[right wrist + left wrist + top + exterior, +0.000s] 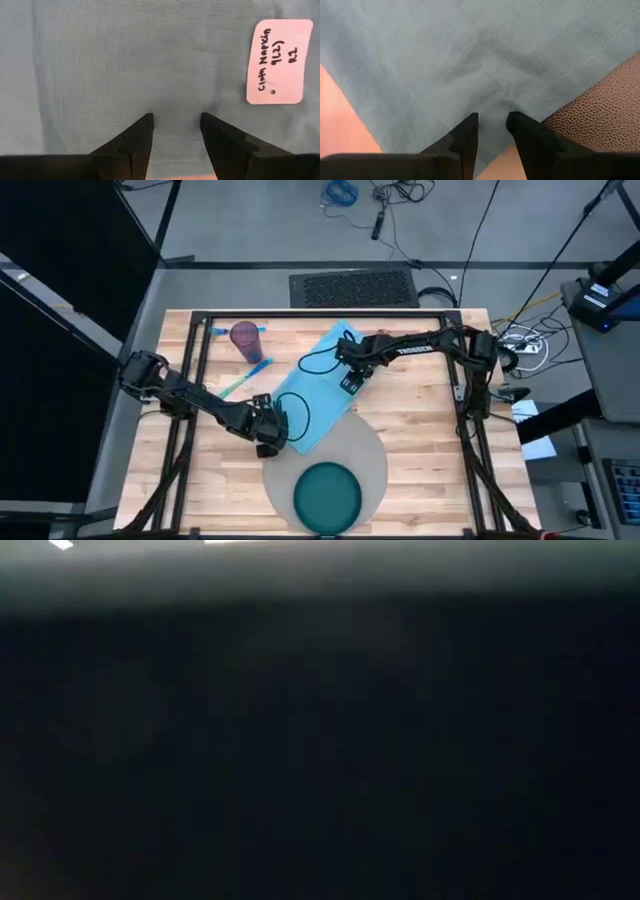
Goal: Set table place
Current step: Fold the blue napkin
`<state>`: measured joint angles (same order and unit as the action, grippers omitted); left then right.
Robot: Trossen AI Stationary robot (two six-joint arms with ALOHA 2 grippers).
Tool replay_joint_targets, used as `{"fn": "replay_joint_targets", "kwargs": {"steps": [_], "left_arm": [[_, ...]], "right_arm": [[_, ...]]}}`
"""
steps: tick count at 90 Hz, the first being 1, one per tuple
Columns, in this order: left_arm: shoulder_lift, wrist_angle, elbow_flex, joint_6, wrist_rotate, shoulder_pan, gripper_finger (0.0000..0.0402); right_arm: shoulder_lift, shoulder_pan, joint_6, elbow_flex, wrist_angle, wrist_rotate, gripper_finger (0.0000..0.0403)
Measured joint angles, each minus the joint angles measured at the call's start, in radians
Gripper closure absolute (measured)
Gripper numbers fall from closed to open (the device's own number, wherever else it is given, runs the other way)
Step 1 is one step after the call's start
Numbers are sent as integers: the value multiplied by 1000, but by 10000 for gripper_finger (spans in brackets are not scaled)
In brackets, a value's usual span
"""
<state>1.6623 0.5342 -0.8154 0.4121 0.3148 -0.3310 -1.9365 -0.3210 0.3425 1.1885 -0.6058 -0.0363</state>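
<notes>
- The counter (420,440) is made of pale wood planks with a black frame.
- The left end effector (268,442) is low at the near corner of a light blue napkin (315,395). In the left wrist view its 2 fingers (465,137) are a little apart, with the napkin (470,65) lying nearly flat between the tips. It is not pinching the cloth.
- A purple cup (246,338) stands near the far left of the counter. Blue and green sticks (245,377) lie just beside it, by the napkin's left edge.
- The napkin lies slanted in the middle of the counter. Its near corner lies over the edge of the grey placemat (372,452).
- The placemat is at the near middle of the counter. A dark teal plate (327,496) sits on it.
- The right end effector (352,380) is on the far part of the napkin. In the right wrist view its fingers (137,135) are spread apart on the flat cloth and hold nothing. A pink tag (277,62) sits on the cloth.
- The low view is too dark to show anything.
</notes>
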Motion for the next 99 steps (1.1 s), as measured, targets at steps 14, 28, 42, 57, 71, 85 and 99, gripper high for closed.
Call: {"fn": "replay_joint_targets", "kwargs": {"steps": [14, 28, 42, 57, 71, 85, 99], "left_arm": [[2, 5, -8, 1, -3, -12, 292], [3, -12, -9, 20, -11, -27, 292], [3, -20, -9, 46, -20, -49, 292], [3, -29, -9, 54, -26, -64, 292], [3, -31, -9, 53, -27, -66, 292], [3, -29, -9, 53, -16, -66, 292], [-8, -5, -10, 41, 37, -70, 292]], "right_arm": [[0, -32, -14, 0, 38, 21, 246], [-1, -64, -22, 0, 68, 24, 246], [-3, -86, -27, -1, 103, 42, 246], [-5, -101, -41, -2, 160, 65, 246], [-10, -110, -84, -5, 251, 70, 246], [-12, -109, -157, 45, 245, 69, 246], [-11, -92, -189, 156, 144, 64, 246]]}}
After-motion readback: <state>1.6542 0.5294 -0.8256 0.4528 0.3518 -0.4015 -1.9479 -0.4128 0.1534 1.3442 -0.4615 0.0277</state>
